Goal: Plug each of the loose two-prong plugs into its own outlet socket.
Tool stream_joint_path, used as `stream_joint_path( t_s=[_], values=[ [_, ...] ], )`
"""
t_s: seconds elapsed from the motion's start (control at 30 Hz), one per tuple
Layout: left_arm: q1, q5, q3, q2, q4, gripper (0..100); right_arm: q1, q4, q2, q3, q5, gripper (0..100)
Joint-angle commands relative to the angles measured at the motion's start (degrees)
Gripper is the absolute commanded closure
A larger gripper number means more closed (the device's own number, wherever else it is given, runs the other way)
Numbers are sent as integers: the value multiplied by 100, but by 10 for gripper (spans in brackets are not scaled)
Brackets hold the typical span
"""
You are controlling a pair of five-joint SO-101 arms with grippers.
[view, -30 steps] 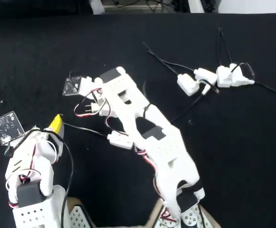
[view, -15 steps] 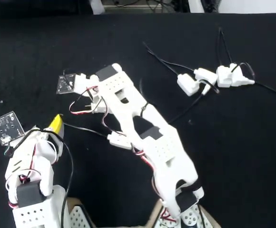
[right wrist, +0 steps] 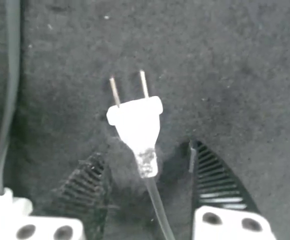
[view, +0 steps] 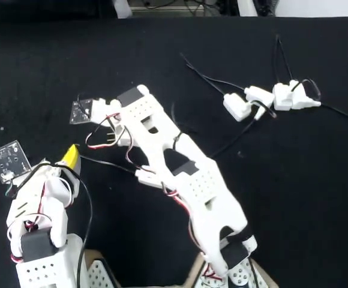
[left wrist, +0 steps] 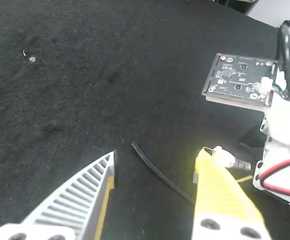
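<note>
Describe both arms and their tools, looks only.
Left arm and right arm: white plastic links with grids of small holes, black servo blocks, and looping red, white and black wires. Left tool: triangular and ribbed, one side yellow, the other pale grey with a yellow edge. Right tool: black ribbed triangles on white mounts with screw holes.

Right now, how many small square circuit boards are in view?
2. One small square circuit board is beside the left arm's wrist; the other is at the right arm's far end. More could hide beneath the arms.
</note>
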Motion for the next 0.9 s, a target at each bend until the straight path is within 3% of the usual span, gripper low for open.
stream_joint_path(
  t_s=[0.0, 0.13, 0.27, 0.53, 0.87],
  values=[
    [-66, 53, -356, 26, 0, 744, -53, -237, 4, -347, 79, 855],
    [-66, 53, -356, 26, 0, 744, -44, -246, 13, -479, 79, 992],
    [-66, 53, -356, 26, 0, 744, -35, 35, -127, -558, 9, 988],
    [-66, 53, -356, 26, 0, 744, 457, 404, -1640, -681, -1046, 988],
    [-66, 53, -356, 26, -35, 744, 563, 1407, -4136, -734, -993, 988]
  ],
)
